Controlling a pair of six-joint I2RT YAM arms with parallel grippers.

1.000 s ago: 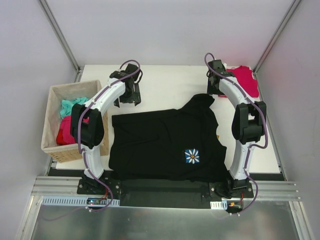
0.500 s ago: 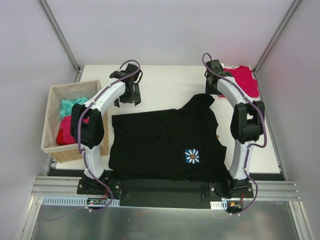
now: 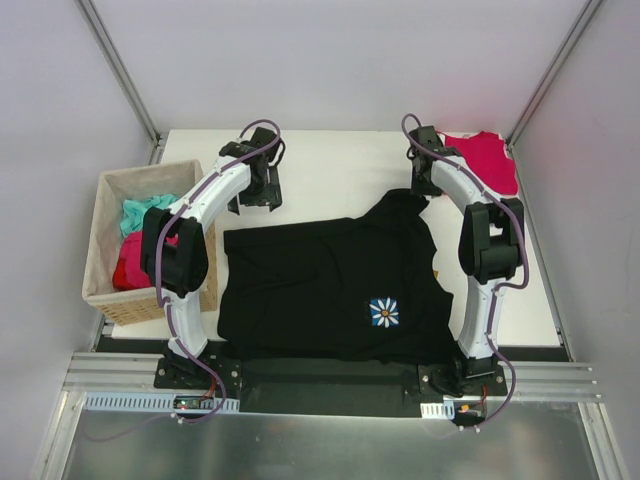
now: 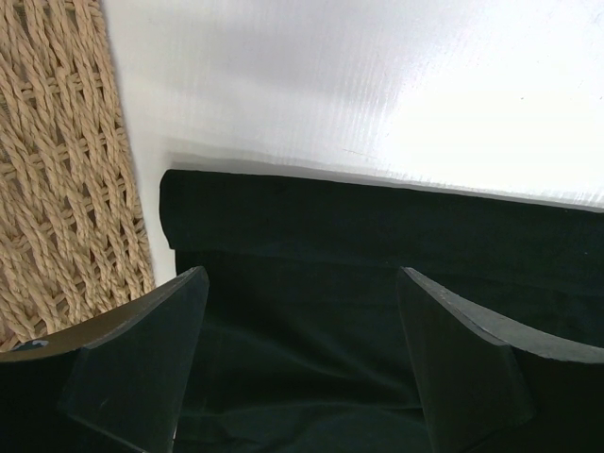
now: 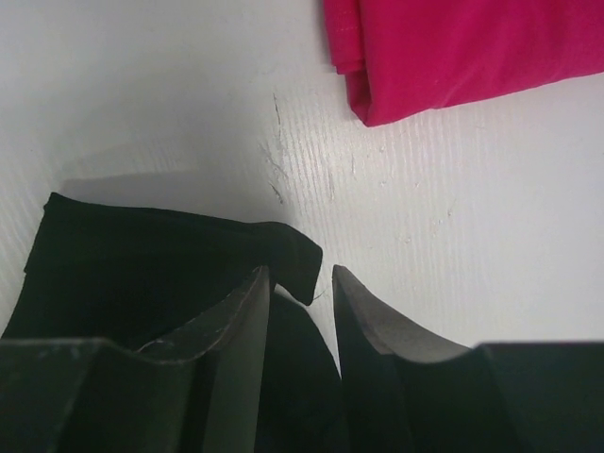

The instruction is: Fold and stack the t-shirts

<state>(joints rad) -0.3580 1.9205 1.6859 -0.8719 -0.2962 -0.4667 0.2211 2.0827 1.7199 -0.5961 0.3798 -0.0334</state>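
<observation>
A large black cotton t-shirt (image 3: 320, 285) with a small pale flower-like emblem (image 3: 384, 312) lies spread flat across the middle of the white tabletop (image 3: 340, 165) and reaches its near edge. A plain crimson t-shirt (image 3: 488, 160) sits already folded in the far right corner. A woven tan basket (image 3: 103, 235) holding more cloth stands at the left edge.

The step in hand looks like taking hold of the black shirt's far edge for its first fold. The left gripper (image 4: 300, 283) hangs over the shirt's far left corner, just beside the basket, with its fingers spread wide and holding nothing. The right gripper (image 5: 300, 276) is low at the far right flap of the shirt. Its fingers stand near together with a narrow gap, and the cloth's tip lies at the fingertips. Whether they pinch it I cannot tell.

The next move probably calls for a sure pinch on the right flap. The left would also need to drop and shut on its corner, so that both lift evenly and the cloth does not bunch.
</observation>
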